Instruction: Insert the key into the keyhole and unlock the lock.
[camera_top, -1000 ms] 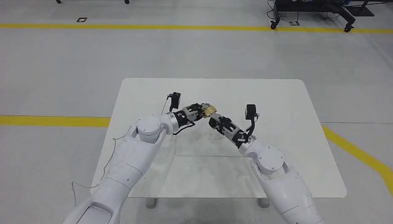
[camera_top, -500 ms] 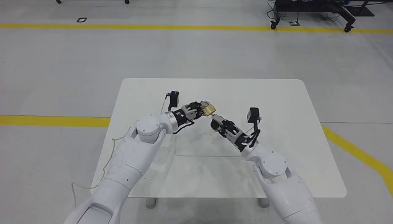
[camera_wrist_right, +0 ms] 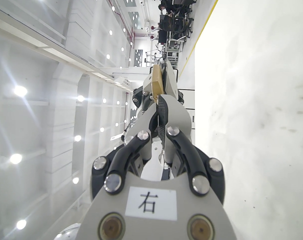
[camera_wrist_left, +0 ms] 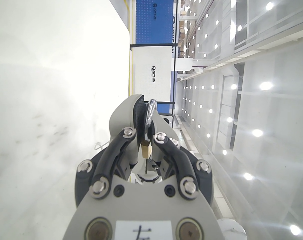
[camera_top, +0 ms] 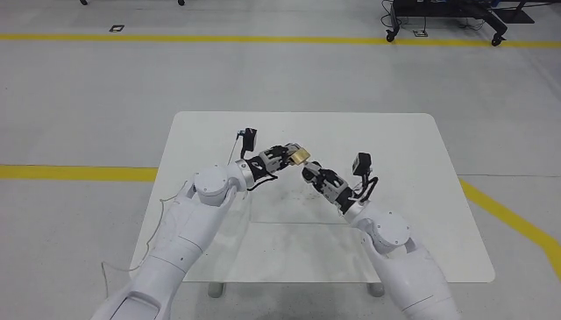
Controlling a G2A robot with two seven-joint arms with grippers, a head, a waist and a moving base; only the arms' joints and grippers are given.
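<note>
Meeting above table (camera_top: 394, 136): left tool (camera_wrist_left: 146, 118) clamped on lock (camera_wrist_right: 157, 81), right tool (camera_wrist_right: 158, 102) pinching key (camera_wrist_right: 157, 117).

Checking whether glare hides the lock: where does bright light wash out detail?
Left wrist view: the table is blown out near white, but the padlock in the left hand is visible. Right wrist view: ceiling lights throw star flares, clear of the padlock and the key in the right hand. Top view: even, no glare.

Laid with a glossy pale grey floor (camera_top: 263, 74), crossed by yellow tape lines (camera_top: 175, 37). Furnished with a white rounded-corner rectangular table (camera_top: 421, 136), a black wheeled metal cart (camera_top: 416, 0) and a blue partition panel (camera_wrist_left: 154, 11). Lit by round white ceiling lamps (camera_wrist_left: 266, 85).
</note>
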